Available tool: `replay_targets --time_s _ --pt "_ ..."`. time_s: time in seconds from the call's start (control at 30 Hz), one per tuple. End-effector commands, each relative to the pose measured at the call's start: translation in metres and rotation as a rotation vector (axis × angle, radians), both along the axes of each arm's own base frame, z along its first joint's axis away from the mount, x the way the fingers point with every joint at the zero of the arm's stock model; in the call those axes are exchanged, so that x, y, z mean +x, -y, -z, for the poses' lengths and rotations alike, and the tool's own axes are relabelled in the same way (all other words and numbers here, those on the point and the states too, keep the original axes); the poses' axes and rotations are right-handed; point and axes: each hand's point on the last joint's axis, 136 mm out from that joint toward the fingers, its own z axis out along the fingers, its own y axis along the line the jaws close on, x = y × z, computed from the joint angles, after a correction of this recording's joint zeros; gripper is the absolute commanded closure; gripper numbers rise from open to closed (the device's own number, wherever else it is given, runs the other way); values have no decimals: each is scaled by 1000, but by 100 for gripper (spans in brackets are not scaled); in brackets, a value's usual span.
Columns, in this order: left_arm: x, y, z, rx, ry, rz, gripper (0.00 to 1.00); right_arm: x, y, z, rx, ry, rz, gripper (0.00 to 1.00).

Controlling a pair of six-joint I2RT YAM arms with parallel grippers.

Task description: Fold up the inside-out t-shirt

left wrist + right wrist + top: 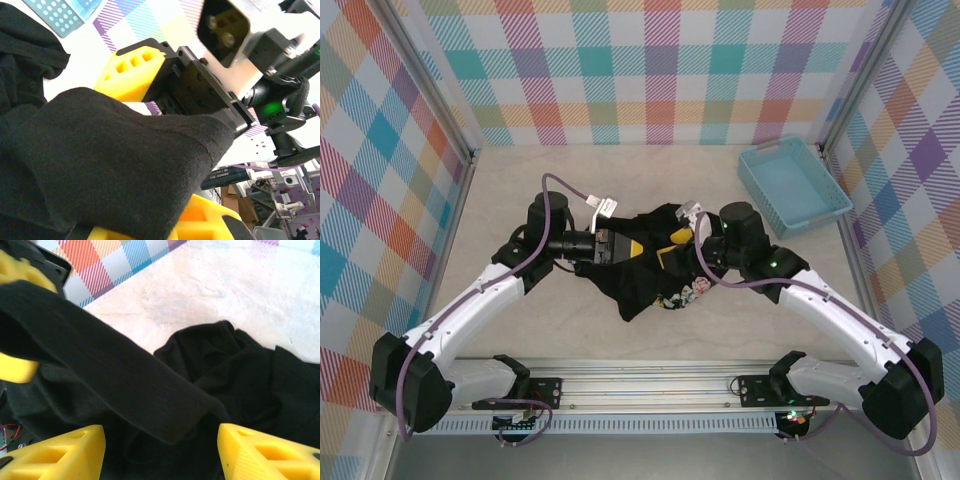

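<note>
T-shirt (pixel 642 280) bunched at middle of table (pixel 520 190), one part raised between both arms. Left gripper (pixel 638 247) clamped on a stretched band of cloth. Right gripper (pixel 677 238) spread wide just beside it, holding nothing. Likely risk: closing off-target, catching several layers or none; pulling hard against the single grip, tearing the band loose.

A thick black fold of the inside-out t-shirt (pixel 115 150) is stretched across from the left. It is pinched in the closed jaws of the left gripper (pixel 165 225), whose yellow fingers (pixel 200 220) are half covered at the bottom. The right gripper (pixel 150 85), yellow and black, is seen just above the fold. A blue tray (pixel 65 15) is seen at the top left.
</note>
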Motion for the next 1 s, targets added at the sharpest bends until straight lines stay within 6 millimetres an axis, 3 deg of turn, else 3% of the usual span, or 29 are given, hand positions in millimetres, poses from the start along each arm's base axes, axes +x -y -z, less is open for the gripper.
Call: replay_targets --time_s 0.0,0.1,0.13,0.2,0.3,0.4,0.5,0.63,0.8,0.97 --pt "1 -1 -17 -14 58 11 100 16 -2 -8 -22 110 22 39" --pt "-1 -2 -15 -6 63 16 100 28 -9 -11 -27 123 33 45" --pt "-1 -2 -15 -5 66 16 100 32 -11 -13 -24 123 41 51" --pt "1 -4 -10 23 65 -3 100 37 -14 -18 -17 118 53 76" --pt "13 -14 8 126 56 -99 100 31 -9 -28 0 101 63 100" --pt "38 -34 34 262 25 -259 100 6 -8 -34 53 -5 -25 100" --pt "64 -53 50 332 21 -405 92 -13 -11 -32 100 -191 -119 100" --pt "88 -79 70 475 21 -566 67 -16 -21 -37 205 -339 -156 100" --pt "72 -86 71 500 51 -572 47 7 -42 -32 298 -471 -137 100" --pt "42 -67 61 460 125 -489 39 23 -54 -18 313 -533 -122 100"
